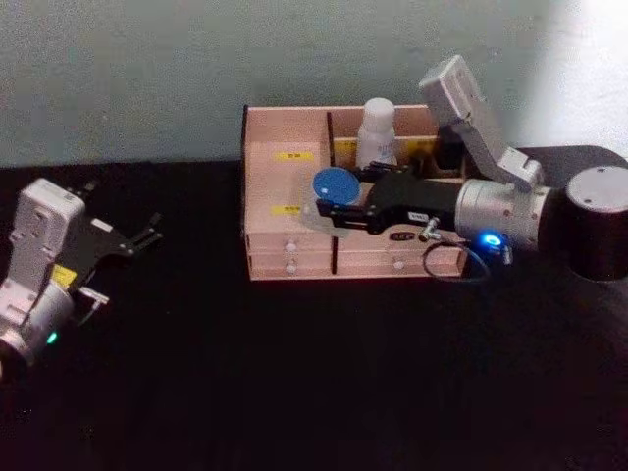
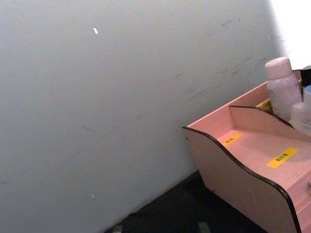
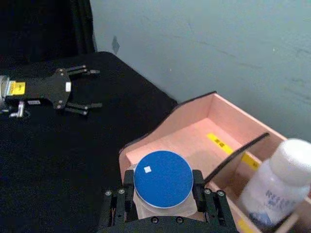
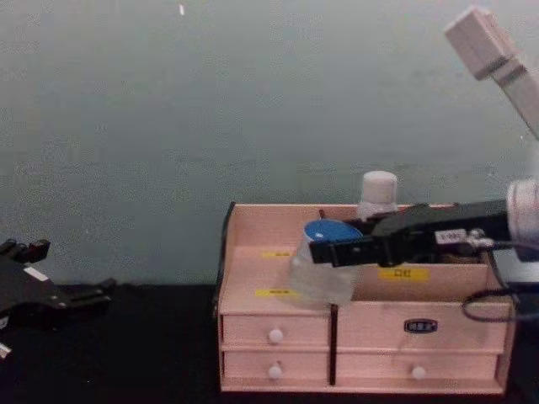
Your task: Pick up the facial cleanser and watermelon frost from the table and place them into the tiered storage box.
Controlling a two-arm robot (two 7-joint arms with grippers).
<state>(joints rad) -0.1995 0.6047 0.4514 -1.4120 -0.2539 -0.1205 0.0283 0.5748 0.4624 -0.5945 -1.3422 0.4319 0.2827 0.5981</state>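
Right gripper point(image 1: 339, 196): flat black fingers reaching in from the right, pinching the watermelon frost point(image 3: 163, 178) from both sides. The jar is short and squat, with a clear body and a smooth round blue lid facing up. It hangs over the left half of the tiered storage box point(image 1: 270, 182), above the near part of the flat shelf. Whether its base touches that shelf cannot be told.

The box is pale pinkish wood with a fine grain and thin dark edging. Its left side wall point(image 2: 233, 179) is cut in a stepped wave, higher at the far end. A dark-edged divider point(image 1: 331, 137) splits it into left and right halves. Yellow labels point(image 4: 274, 293) mark the shelf, and drawers point(image 4: 275, 336) with small white knobs fill the near face.

The facial cleanser point(image 1: 377, 132), a white cylinder with a rounded cap and blue lettering, stands upright in the far compartment of the right half, just right of the divider.

Left gripper point(image 1: 149, 232): at the left of the matte black table point(image 1: 294, 392), well apart from the box, its thin black fingers spread and holding nothing.

The left shelf of the box is bare but for its labels. Open table surface lies between the left gripper and the box, and across the whole near side. The box's far edge sits near the grey-green wall point(image 1: 118, 78).
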